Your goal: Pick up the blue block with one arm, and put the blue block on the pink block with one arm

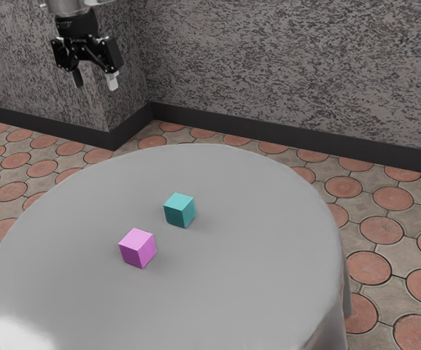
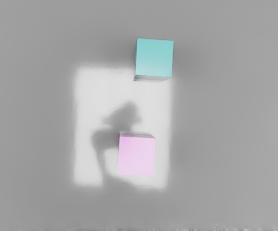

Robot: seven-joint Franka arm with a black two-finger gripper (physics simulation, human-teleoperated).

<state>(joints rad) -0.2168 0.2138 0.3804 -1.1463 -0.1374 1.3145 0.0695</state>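
The blue block [image 1: 179, 210] sits flat on the grey table [image 1: 268, 292], just beyond the pink block [image 1: 137, 247] and toward the exterior view's right of it, near but not touching. It is a cube with no long axis, and one upright edge faces the exterior camera. In the wrist view its sides [image 2: 154, 58] run about parallel with the pink block's [image 2: 137, 155]. The gripper [image 1: 95, 80] hangs high above and well behind the pink block, fingers apart and holding nothing. The arm above it is cut off. A dark shadow [image 2: 114, 130] by the pink block is probably the hand's.
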